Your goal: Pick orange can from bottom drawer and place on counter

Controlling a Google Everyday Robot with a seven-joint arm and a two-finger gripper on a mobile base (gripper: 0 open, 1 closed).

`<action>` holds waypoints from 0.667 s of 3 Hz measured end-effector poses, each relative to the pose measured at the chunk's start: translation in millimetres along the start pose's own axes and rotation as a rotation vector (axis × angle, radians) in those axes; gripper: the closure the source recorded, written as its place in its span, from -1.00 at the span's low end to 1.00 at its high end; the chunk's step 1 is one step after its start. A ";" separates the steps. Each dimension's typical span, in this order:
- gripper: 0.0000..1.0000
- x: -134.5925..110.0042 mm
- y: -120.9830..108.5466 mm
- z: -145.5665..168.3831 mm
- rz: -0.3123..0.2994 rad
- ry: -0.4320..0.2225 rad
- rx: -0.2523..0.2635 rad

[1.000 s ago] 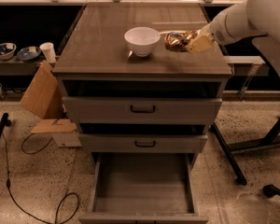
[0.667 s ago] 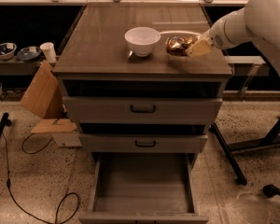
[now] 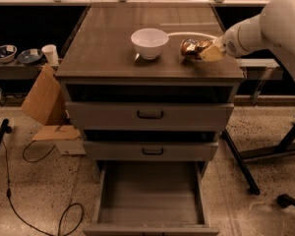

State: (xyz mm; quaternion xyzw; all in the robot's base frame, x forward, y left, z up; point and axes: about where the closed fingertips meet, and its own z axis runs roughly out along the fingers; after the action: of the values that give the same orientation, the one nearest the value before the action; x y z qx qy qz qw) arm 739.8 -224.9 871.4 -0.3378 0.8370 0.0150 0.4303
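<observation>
The orange can (image 3: pixel 190 48) lies tilted at the right side of the counter (image 3: pixel 105 48), low on or just above the top. My gripper (image 3: pixel 202 51) reaches in from the right on the white arm and is opening at the can's right end. The bottom drawer (image 3: pixel 150 200) is pulled fully open below the cabinet and its grey floor is bare.
A white bowl (image 3: pixel 149 42) stands on the counter just left of the can. The two upper drawers (image 3: pixel 150 115) with black handles stand slightly out. Cardboard (image 3: pixel 41 100) leans at the left, a cable (image 3: pixel 39 220) lies on the floor, and black stand legs (image 3: pixel 242 162) are at the right.
My gripper has lowered the can a little towards the counter top and shifted slightly. The bowl and the drawers have not moved.
</observation>
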 end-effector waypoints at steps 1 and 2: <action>-0.84 0.0 0.0 0.0 0.000 0.000 0.000; -1.00 0.0 0.0 0.0 0.000 0.000 0.000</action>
State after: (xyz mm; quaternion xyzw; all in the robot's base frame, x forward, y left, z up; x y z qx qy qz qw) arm 739.9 -224.9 871.4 -0.3378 0.8370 0.0151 0.4302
